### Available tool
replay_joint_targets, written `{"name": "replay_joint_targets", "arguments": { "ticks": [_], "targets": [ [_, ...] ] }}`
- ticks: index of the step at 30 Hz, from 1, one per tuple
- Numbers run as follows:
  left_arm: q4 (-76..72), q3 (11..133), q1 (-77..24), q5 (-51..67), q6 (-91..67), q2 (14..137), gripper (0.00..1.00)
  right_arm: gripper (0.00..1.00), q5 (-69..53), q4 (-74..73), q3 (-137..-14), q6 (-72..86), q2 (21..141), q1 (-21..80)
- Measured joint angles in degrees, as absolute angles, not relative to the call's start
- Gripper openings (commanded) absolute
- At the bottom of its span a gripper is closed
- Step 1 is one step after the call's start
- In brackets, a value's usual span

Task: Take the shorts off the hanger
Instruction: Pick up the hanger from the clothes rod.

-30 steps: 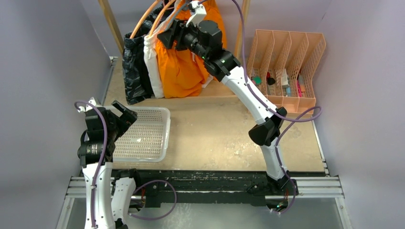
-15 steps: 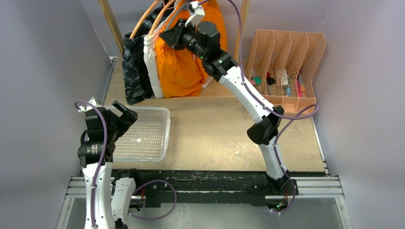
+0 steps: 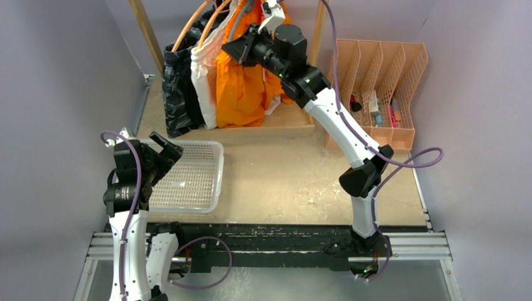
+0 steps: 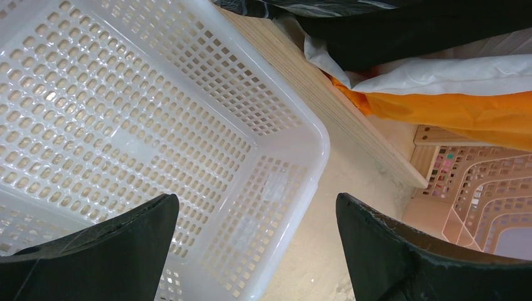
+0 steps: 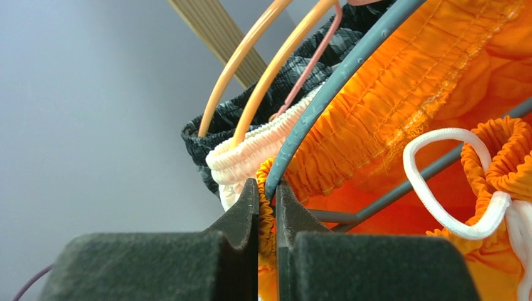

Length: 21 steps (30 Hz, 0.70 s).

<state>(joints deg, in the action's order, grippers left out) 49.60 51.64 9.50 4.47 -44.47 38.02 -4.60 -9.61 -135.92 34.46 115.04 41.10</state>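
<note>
1. Top view: your right gripper (image 3: pixel 233 47) is up at 12 o'clock, against the orange shorts (image 3: pixel 241 94). They hang beside the white shorts (image 3: pixel 204 81) and the camo shorts (image 3: pixel 179 94). Your left gripper (image 3: pixel 154 147) sits at 8 o'clock over the white basket (image 3: pixel 204 188).
2. Left wrist: your left gripper gapes wide and holds nothing.
3. Right wrist: your right gripper is pinched tight on the orange shorts' waistband, just below the grey hanger (image 5: pixel 339 69).
</note>
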Motion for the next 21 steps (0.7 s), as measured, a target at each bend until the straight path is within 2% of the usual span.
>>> {"name": "replay_joint_targets", "arguments": {
  "ticks": [16, 21],
  "targets": [
    [48.58, 51.29, 9.5, 5.02, -45.01, 37.34, 0.95, 0.0, -13.69, -11.42, -133.93, 31.88, 112.2, 34.76],
    [48.53, 49.56, 9.5, 5.72, -45.01, 37.54, 0.95, 0.0, -16.08, -11.11, -126.87, 31.03, 107.79, 34.87]
  ]
}}
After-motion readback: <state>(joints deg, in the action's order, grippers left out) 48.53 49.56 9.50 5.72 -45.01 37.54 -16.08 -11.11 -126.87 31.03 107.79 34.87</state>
